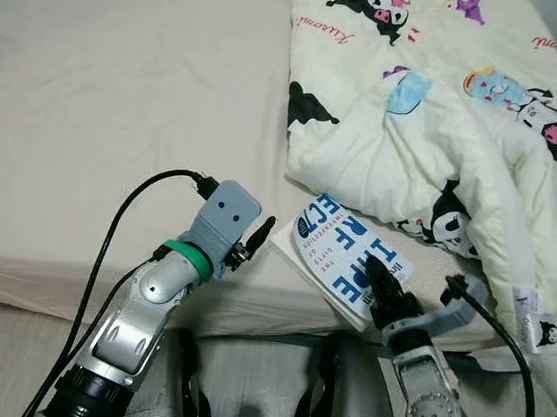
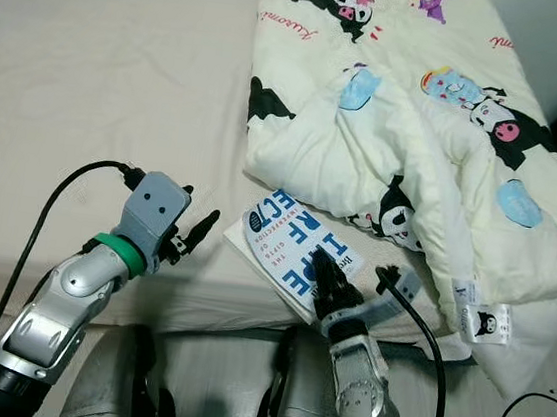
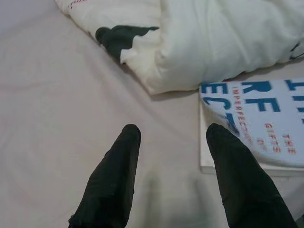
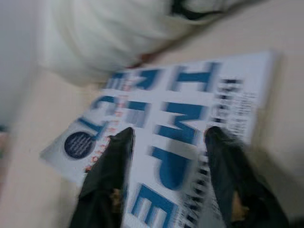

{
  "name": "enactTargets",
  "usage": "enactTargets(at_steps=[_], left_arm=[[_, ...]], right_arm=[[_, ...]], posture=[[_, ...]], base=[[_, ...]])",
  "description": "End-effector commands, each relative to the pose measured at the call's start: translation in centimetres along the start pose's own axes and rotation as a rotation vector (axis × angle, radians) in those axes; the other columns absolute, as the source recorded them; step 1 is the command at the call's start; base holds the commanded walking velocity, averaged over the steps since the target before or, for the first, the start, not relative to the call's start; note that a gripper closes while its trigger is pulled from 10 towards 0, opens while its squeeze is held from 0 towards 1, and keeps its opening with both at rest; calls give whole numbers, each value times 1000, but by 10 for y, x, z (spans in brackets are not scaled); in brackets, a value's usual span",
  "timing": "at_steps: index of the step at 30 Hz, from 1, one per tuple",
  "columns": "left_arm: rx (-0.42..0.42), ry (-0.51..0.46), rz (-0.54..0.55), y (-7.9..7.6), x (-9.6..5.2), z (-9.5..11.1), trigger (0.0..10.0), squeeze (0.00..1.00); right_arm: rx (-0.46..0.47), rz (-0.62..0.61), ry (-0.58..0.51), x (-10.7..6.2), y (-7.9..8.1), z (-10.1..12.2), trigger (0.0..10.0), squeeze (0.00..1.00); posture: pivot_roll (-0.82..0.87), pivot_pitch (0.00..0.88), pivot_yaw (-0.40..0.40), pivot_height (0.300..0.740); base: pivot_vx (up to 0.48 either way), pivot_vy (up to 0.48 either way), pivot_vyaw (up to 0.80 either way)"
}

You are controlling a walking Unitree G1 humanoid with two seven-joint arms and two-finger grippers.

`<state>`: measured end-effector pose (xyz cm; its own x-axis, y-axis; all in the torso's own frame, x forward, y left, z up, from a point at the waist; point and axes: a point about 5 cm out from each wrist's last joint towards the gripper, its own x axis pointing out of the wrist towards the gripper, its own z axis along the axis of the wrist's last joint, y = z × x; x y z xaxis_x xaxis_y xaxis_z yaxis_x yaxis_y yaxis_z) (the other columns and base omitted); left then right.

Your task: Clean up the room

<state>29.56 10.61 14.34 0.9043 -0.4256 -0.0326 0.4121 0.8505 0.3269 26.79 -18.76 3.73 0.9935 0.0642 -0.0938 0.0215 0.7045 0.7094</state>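
Two tools, fingers apart: right tool (image 1: 383,284) over glossy flat book (image 1: 338,258), left tool (image 1: 251,243) beside it.

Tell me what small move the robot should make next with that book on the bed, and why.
Probably close the right gripper on the book's near edge. Its open fingers are down at the cover without gripping. The book lies flat on the bed, its far end just clear of the quilt, so it should slide toward the robot. The left gripper waits open beside it.

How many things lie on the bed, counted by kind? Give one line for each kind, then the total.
Book: 1
Comforter: 1
Total: 2
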Motion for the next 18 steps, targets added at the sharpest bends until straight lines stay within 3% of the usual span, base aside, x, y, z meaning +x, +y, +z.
enactTargets(at_steps=[1,4,7,12,13,14,15,18], left_arm=[[-7,29,-3,-1,-3,-6,10000,0],[-4,31,-6,-1,-3,-6,10000,0],[2,31,-11,0,-1,-5,10000,0],[8,31,-12,1,-1,-4,10000,0],[9,33,-8,2,-2,-4,10000,0],[9,33,-8,2,-2,-4,10000,0],[11,35,-2,5,-2,-4,10000,0],[11,36,0,6,-3,-4,10000,0]], right_arm=[[-18,-81,14,-9,-12,-9,10000,1000],[-80,-192,-6,-20,-28,-9,10000,1000],[-83,-223,24,-25,-39,-13,10000,1000],[-51,-184,32,-21,-37,-14,10000,1000],[-12,-146,39,-18,-34,-16,10000,90],[-12,-146,39,-18,-34,-16,10000,90],[3,-83,55,-10,-26,-17,10000,0],[-2,-40,61,-5,-20,-18,10000,0]], posture=[[11,170,71,583],[9,170,77,583],[15,173,83,583],[21,173,86,583],[24,177,91,583],[24,177,91,583],[32,183,100,583],[33,184,100,583]], base=[[0,0,0],[0,0,0],[0,0,0],[0,0,0],[0,0,0],[0,0,0],[0,0,0],[0,0,0]])
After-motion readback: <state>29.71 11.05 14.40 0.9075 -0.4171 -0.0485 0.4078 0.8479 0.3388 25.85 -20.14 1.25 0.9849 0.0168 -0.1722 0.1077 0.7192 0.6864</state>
